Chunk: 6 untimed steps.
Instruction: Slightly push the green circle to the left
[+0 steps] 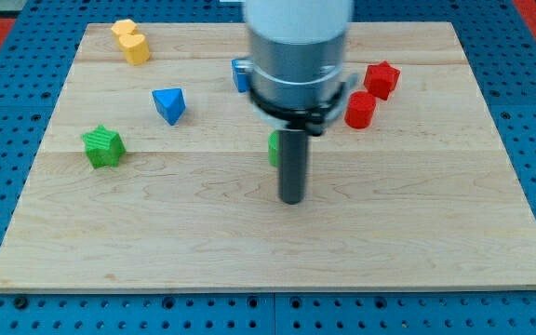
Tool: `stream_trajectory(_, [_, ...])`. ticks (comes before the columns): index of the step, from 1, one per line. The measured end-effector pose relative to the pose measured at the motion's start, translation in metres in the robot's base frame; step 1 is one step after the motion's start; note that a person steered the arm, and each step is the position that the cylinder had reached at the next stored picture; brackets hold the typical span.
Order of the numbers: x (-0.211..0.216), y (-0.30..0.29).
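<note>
Our rod hangs over the middle of the wooden surface [203, 233], and our tip [291, 200] sits near the centre, a little toward the near edge. We carry no gripper, so there is nothing to open or close; the rod ends plainly. The green circle [274, 149] shows only as a thin sliver at the rod's left side, just above the tip and slightly farther away; the rod and the grey arm body [298, 46] cover most of it, and we cannot tell whether the rod touches it. Far to the left, well apart from the tip, lies the green star [103, 146]. Farther back and between that star and the rod stands the blue triangle [168, 104]. At the far left corner the yellow block [131, 42] rests, its shape like two lobes joined, though we cannot make it out surely. A blue block [241, 74] peeks out at the arm's left edge, mostly hidden, so its shape is unclear. To the right of the arm are two red pieces close together: the red cylinder [360, 110] nearer us and the red star [381, 79] just behind it and to the right. Around the board we see a blue perforated base [7, 307]
</note>
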<state>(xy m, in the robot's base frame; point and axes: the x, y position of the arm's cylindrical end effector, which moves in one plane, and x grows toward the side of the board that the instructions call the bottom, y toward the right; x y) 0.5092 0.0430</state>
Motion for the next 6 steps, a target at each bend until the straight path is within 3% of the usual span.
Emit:
stream_trajectory(1, [-0.004,0.056])
stream_trajectory(3, [-0.045,0.037])
stream_trajectory(4, [-0.048,-0.012])
stream_trajectory(6, [-0.062,0.03])
